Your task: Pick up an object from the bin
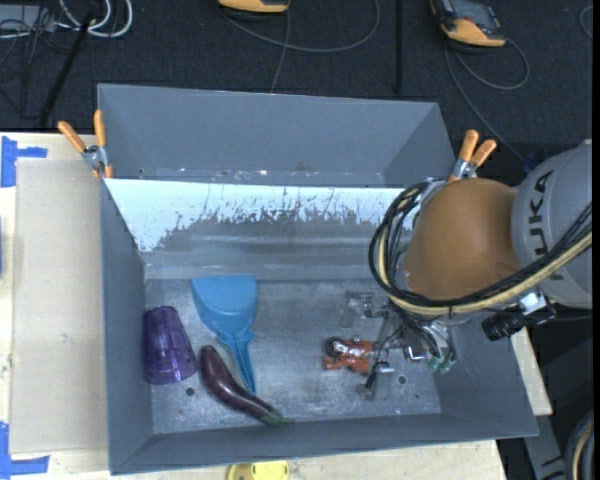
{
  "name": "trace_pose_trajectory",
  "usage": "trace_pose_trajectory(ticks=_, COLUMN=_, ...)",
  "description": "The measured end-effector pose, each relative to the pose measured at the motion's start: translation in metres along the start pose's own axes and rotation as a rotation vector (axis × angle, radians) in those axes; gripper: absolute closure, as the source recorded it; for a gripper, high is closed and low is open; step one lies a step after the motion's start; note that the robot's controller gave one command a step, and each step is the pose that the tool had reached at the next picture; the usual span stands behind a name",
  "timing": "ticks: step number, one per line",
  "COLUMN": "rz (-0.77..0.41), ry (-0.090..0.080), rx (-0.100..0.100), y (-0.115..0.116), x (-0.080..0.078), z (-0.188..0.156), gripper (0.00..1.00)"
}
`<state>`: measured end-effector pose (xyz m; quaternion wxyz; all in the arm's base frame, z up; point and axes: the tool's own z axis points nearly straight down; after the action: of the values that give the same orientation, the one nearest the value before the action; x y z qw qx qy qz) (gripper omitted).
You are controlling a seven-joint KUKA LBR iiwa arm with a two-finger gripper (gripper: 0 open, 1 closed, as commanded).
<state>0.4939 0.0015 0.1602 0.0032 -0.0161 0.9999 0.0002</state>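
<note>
Camera view | step: our claw (382,356) low beside small red-orange thing (346,353), right floor of bin (270,158) | claw state: we cannot tell | next, we judge: secure it, lift clear

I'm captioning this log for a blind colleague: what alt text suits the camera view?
The gripper is low at the right of the grey bin, beside a small red-orange toy. At left lie a purple cup, a blue scoop and a purple eggplant.
</note>
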Motion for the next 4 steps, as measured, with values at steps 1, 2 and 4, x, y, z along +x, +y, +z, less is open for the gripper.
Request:
trace_pose_trajectory(ticks=1, rz=-0.022, ry=0.012, rx=0.000, y=-0.010, x=-0.002, z=0.034, gripper=0.00)
trace_pose_trajectory(ticks=2, rz=-0.131, ry=0.001, rx=0.000, y=-0.059, x=-0.032, z=0.077, gripper=1.00)
trace_pose_trajectory(ticks=4, rz=-0.115, ry=0.006, rx=-0.001, y=-0.055, x=-0.027, z=-0.038, gripper=1.00)
